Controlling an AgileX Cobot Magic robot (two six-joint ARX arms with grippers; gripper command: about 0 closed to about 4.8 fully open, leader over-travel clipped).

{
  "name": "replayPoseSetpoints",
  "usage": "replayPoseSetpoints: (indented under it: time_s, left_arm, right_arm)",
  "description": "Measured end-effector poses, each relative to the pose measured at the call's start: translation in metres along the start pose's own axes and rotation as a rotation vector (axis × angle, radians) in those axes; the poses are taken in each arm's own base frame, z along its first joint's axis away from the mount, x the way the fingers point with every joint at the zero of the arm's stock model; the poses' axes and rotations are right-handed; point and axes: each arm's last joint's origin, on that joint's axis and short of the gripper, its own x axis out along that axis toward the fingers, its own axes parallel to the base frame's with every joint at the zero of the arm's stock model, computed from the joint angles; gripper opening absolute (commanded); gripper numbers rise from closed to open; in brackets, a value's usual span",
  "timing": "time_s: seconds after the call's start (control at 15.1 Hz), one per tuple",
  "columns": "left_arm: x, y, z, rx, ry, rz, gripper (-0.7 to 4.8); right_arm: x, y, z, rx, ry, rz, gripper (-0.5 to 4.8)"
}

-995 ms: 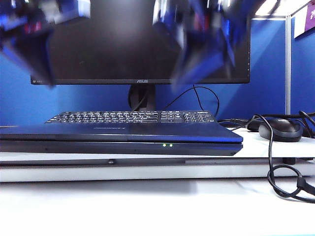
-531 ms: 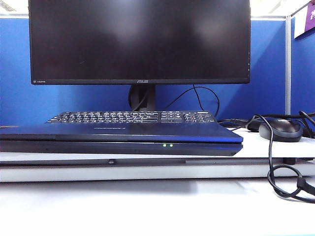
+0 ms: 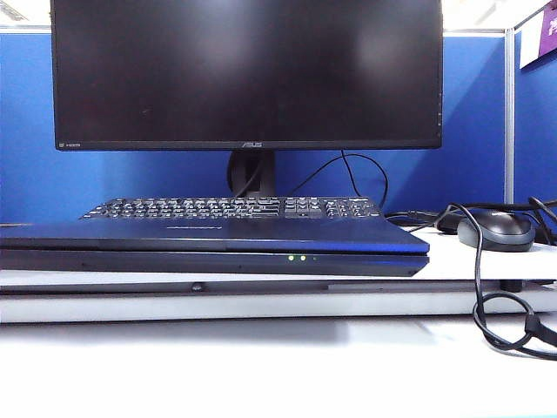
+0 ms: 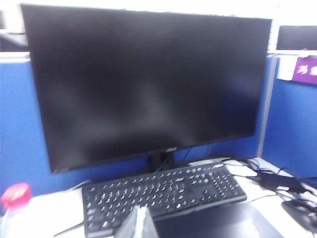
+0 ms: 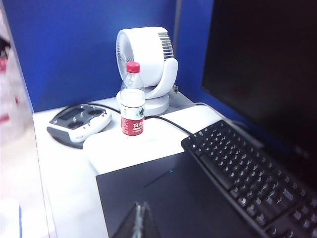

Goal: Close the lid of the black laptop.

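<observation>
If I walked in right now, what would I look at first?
Probably the big dark monitor at the back of the desk. In front of it, past the keyboard, the black laptop lies with its lid down. Each wrist view shows its own gripper, the left gripper and right gripper, pinched shut above the desk.

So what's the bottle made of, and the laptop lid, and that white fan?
The bottle looks like clear thin plastic: you can see through it, and it has a pink cap and a paper-like label. The lid looks smooth and matte, plastic or metal; I can't tell which. The fan looks like glossy white plastic. Both grippers, left and right, sit closed above the lid.
</observation>
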Motion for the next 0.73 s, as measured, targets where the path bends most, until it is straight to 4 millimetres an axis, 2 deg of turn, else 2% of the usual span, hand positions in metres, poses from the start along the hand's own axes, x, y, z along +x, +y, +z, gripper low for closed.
replayPoseSetpoints:
  time_s: [0.13, 0.27, 0.4, 0.53, 0.66, 0.73]
  left_arm:
    - [-0.016, 0.002, -0.012, -0.048, -0.033, 0.004, -0.04]
    - [-0.02, 0.001, -0.031, -0.094, -0.035, 0.005, -0.04]
    - [-0.012, -0.001, -0.049, -0.144, 0.04, 0.002, -0.04]
    - [-0.002, -0.004, -0.063, -0.149, 0.086, -0.03, -0.04]
    - [0.004, -0.005, -0.071, -0.148, 0.106, -0.037, -0.04]
    - [0.007, -0.006, -0.075, -0.148, 0.106, -0.04, -0.04]
  right_arm:
    - [-0.005, 0.004, -0.021, 0.055, -0.046, -0.056, -0.01]
    - [-0.021, 0.012, -0.039, 0.063, -0.159, -0.168, -0.01]
    - [-0.04, 0.019, -0.055, 0.063, -0.229, -0.349, -0.01]
    - [-0.072, 0.033, -0.076, 0.108, -0.33, -0.551, -0.01]
    - [-0.099, 0.046, -0.093, 0.119, -0.427, -0.668, -0.01]
    - [-0.113, 0.054, -0.11, 0.132, -0.436, -0.723, -0.01]
